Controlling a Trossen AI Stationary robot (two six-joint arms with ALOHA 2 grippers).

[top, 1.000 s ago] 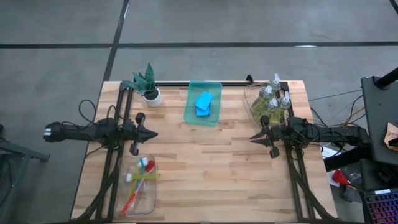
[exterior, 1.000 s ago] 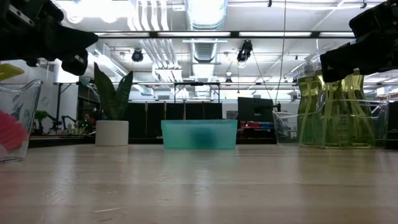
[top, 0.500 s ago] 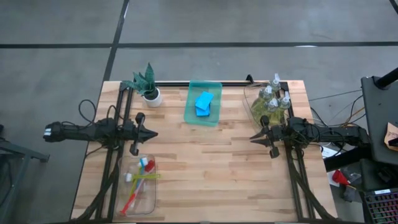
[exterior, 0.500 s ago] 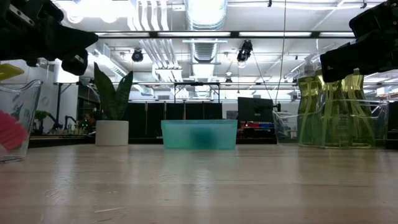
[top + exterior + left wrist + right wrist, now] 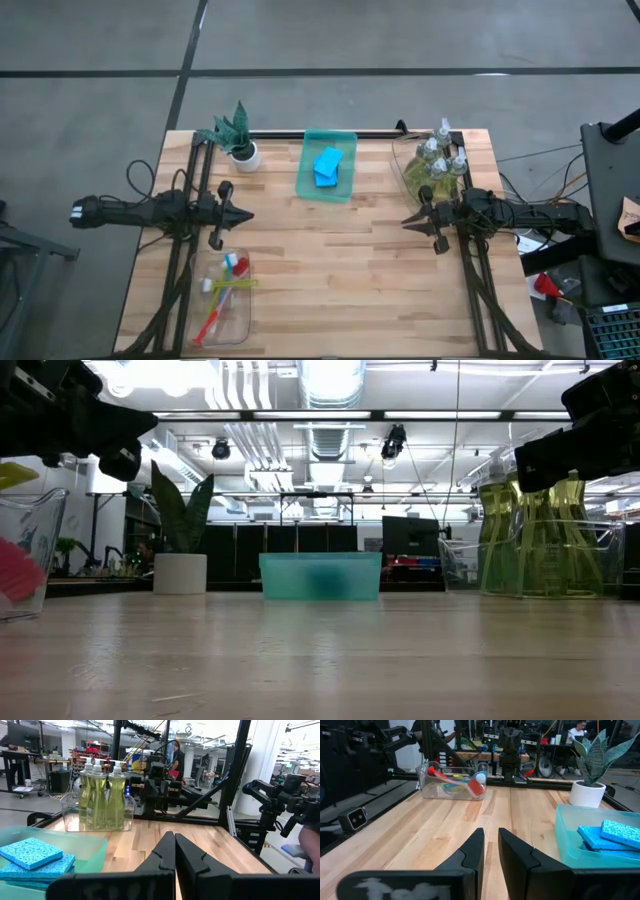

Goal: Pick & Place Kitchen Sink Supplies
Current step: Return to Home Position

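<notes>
Nothing has moved; left fingers (image 5: 159,856) and right fingers (image 5: 470,853) hover empty.

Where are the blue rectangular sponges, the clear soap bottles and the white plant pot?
blue rectangular sponges (image 5: 328,164), high view, top sponge.
clear bottles of yellowish soap (image 5: 101,799), left wrist view, middle bottle's body.
white plant pot (image 5: 586,794), right wrist view, pot's side.

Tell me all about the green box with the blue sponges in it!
The green tray is a shallow rectangle with rounded corners, and it looks like see-through teal plastic. It sits flat on the wooden table, in the middle of the far edge. On one side is the potted plant. On the other is the clear bin of soap bottles. A few blue sponges lie stacked inside it. Nothing else touches it.
</notes>
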